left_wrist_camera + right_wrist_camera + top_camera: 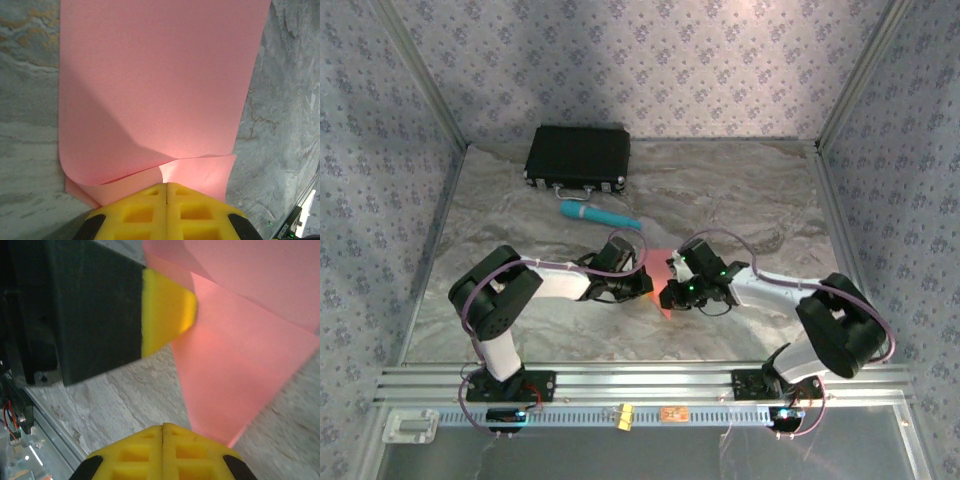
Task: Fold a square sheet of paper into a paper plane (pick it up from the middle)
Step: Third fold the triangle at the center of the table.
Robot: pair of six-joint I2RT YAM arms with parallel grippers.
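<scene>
— Starting with the square sheet of paper (663, 272), where did it lie?
— On the grey marbled table (750, 200), near the middle and toward the near edge, right between the two grippers. From overhead, only a narrow salmon-pink strip of it showed between them.
— Was it flat?
— Not wholly. In the left wrist view the paper (160, 90) stretched away across the table, but its near edge curled up and over, with a second pink layer lying under the curl. In the right wrist view the sheet (235, 365) ran down to a pointed corner.
— And the left gripper (640, 285)?
— Its yellow fingertips (145, 210) were pressed together with no gap at the seam, right at the curled edge. Whether paper was pinched in the seam, I could not tell. From the right wrist, one of its yellow pads (167, 315) touched the sheet's edge.
— The right gripper (680, 292)?
— Also closed, its fingers (195, 455) meeting, with the tips just at that pointed corner. Whether it held the paper, I could not tell.
— Farther out?
— A teal cylinder (600, 213) lay behind the arms, well apart from the paper, and a black case (578, 158) sat beyond it near the back wall.
</scene>
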